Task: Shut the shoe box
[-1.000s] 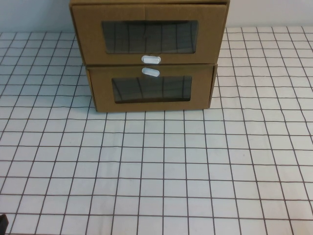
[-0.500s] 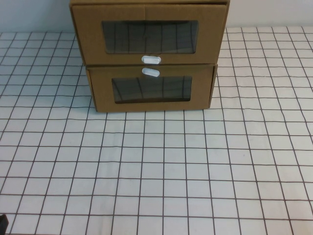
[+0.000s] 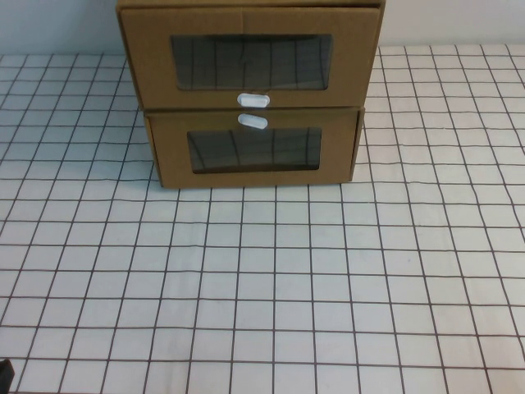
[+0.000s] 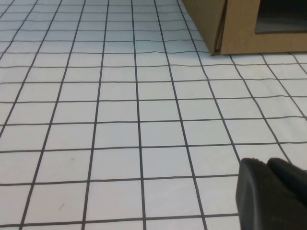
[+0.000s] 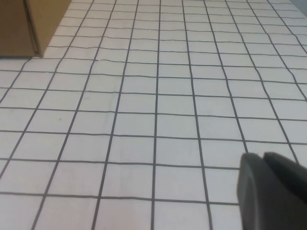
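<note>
Shoe box: the upper brown cardboard drawer [image 3: 250, 53] sits at the far middle of the table, stacked on a second one, its clear window facing the robot and its small white pull tab [image 3: 253, 100] at the front's bottom edge.
Shoe box front: in the high view it looks set back a little from the front below it; I can't tell whether it is fully pushed in.
Lower drawer: the similar cardboard drawer [image 3: 254, 149] carries its own white tab [image 3: 253, 121] above its window, just under the upper tab, the two tabs nearly touching.
Table: white cloth with a black grid [image 3: 262, 287], wide and bare in front of the stack.
Left gripper: a dark tip [image 4: 271, 194] shows at the edge of the left wrist view, low over the grid and well apart from the box corner [image 4: 230, 28]; fingers apart or together, I can't tell.
Right gripper: same story, a dark tip [image 5: 271, 191] over the grid, the box corner [image 5: 29, 24] far off; its fingers can't be read either.
High view: only a dark sliver [image 3: 4, 373] at the near left corner.
</note>
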Robot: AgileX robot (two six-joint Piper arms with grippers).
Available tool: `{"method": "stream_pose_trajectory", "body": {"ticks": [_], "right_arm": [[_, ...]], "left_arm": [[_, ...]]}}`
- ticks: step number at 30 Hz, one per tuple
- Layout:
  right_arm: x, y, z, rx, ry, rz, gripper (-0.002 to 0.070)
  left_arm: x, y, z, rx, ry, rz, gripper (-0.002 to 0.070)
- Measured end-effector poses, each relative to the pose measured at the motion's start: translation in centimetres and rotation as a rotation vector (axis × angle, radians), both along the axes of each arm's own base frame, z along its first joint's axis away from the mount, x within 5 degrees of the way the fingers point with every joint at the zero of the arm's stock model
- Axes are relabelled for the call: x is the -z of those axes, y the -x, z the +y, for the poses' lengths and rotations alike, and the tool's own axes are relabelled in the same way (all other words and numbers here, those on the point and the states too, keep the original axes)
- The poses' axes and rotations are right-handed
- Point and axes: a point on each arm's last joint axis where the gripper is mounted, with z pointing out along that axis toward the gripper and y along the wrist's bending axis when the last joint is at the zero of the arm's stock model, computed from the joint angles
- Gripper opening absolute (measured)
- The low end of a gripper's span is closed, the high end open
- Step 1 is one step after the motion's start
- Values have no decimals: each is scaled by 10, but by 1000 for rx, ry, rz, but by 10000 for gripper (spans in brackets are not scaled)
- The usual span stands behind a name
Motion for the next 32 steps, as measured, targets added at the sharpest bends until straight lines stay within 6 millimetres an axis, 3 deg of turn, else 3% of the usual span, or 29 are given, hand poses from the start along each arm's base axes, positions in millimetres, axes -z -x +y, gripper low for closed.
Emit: {"method": "stream_pose_trajectory", "body": {"ticks": [32], "right_arm": [[0,0,0,-1,-14,1,-13]], "left_arm": [[0,0,0,0,0,0,-5]]}}
